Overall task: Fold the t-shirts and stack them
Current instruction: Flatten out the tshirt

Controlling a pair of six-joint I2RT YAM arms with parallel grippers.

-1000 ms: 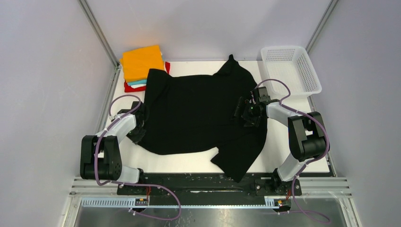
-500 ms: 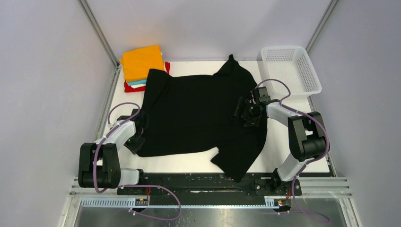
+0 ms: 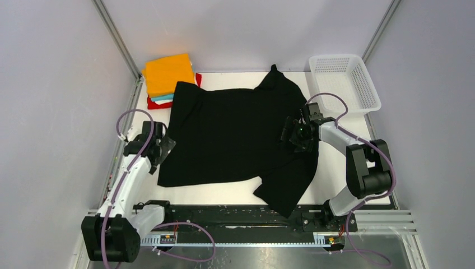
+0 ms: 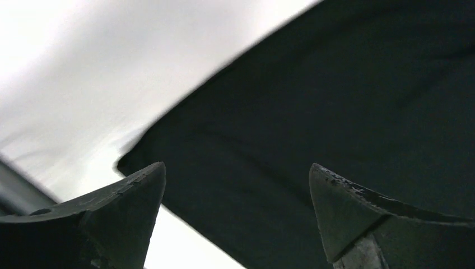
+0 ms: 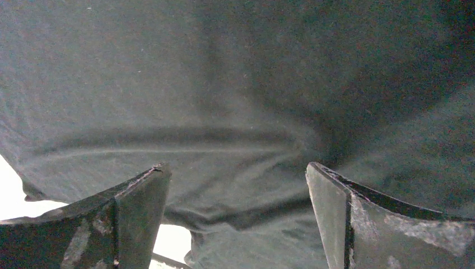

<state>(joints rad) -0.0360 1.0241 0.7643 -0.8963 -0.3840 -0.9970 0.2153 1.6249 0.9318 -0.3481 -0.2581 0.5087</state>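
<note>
A large black t-shirt [image 3: 235, 131] lies spread over the white table [image 3: 224, 193], one sleeve hanging toward the front edge. At the back left is a stack of folded t-shirts with orange [image 3: 168, 73] on top, then teal [image 3: 162, 98] and red [image 3: 158, 105] edges below. My left gripper [image 3: 161, 148] hovers open at the black shirt's left edge. The left wrist view shows that gripper [image 4: 236, 166] empty above a corner of the black cloth [image 4: 336, 112]. My right gripper [image 3: 291, 134] sits open over the shirt's right side, with wrinkled black fabric [image 5: 235, 112] below the gripper [image 5: 236, 166].
A white mesh basket [image 3: 336, 56] stands at the back right corner. Grey walls and metal frame posts close in the table on three sides. The arm bases sit on a black rail [image 3: 241, 216] along the near edge.
My left gripper has opened, let go of the shirt's left edge and risen. The shirt's lower left corner now lies flat. The right gripper has barely shifted.
</note>
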